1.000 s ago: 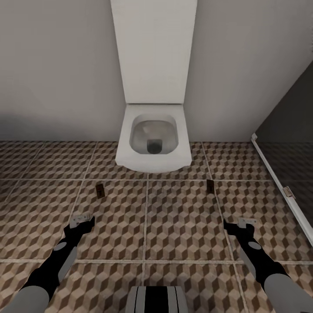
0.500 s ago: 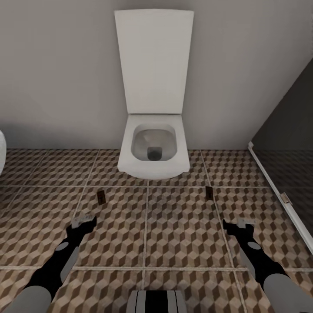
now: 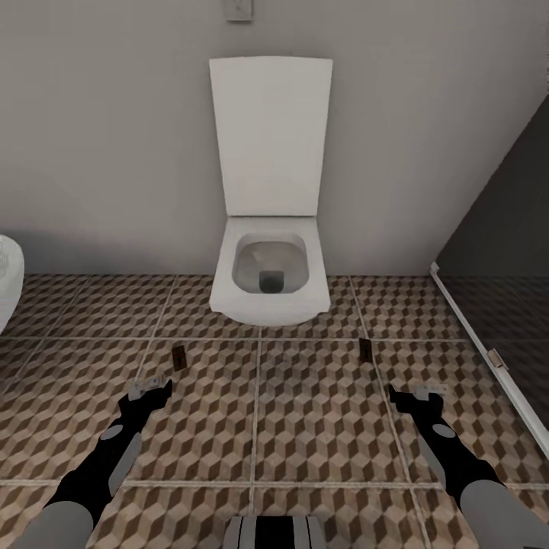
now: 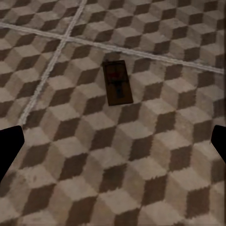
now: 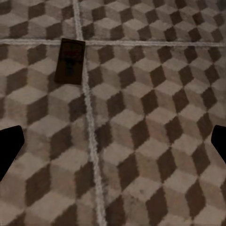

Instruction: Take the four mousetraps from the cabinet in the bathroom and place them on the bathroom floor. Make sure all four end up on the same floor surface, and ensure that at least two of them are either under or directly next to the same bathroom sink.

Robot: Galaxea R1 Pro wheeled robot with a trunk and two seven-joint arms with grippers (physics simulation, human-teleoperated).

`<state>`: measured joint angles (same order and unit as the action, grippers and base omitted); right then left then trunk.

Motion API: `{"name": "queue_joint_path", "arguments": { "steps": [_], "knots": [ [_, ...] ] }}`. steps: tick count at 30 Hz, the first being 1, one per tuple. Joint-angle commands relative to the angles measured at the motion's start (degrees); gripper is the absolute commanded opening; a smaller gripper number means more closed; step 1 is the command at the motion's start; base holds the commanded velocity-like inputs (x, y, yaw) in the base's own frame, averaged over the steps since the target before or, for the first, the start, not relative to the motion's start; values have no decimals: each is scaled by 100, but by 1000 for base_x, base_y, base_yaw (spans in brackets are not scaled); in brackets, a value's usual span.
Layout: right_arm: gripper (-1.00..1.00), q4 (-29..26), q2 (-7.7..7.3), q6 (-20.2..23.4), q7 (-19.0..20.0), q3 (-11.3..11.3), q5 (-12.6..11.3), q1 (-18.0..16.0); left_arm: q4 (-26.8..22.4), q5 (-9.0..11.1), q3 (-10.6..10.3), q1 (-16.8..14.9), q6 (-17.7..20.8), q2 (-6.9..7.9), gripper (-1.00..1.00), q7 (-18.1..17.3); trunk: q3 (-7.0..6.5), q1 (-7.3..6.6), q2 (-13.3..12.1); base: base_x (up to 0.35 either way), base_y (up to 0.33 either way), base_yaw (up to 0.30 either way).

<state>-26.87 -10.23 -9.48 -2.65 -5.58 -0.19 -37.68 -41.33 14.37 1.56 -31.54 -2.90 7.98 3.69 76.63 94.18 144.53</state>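
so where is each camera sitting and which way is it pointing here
Head view: on the robot's head, looking forward and down at the toilet and bathroom floor; both arms, left gripper and right gripper show.
Left wrist view: near the left gripper, facing the floor; dark fingertips at the edges, left mousetrap ahead.
Right wrist view: near the right gripper, facing the floor; right mousetrap ahead.
Shared: both mousetraps also lie in the head view, left and right.

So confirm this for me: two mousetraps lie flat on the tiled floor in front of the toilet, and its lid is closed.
Not quite. The lid is raised, standing against the wall, with the toilet bowl open, as the head view shows. The rest holds: one mousetrap and another mousetrap lie flat on the tiled floor in front of it.
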Motion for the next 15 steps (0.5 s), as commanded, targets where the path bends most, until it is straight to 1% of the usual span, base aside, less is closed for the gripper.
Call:
{"name": "queue_joint_path", "arguments": {
  "steps": [1, 15],
  "knots": [
    [100, 5, 5, -19, -7, -4, -2, -2, 2, 57, -15, -1, -18, 3, 100, 17, -19, -3, 0, 0, 0, 0],
    [100, 6, 25, -19, -7, -4, 1, -2, 3, 50, -15, -1, -17, -39, 100, 17, -329, -39, -19, 0, 0, 0]
  ]
}}
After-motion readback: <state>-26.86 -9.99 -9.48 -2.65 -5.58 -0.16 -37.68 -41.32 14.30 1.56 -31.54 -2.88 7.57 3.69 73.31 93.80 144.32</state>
